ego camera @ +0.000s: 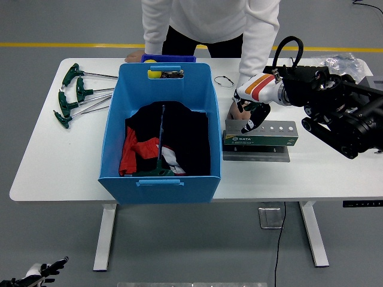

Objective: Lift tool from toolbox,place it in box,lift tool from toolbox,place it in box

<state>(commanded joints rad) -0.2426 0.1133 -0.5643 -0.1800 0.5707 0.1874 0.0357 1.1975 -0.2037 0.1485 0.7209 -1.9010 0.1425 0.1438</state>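
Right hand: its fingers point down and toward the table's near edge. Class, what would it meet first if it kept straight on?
Most likely the top of the grey tool holder, just under the right hand; depth is uncertain.
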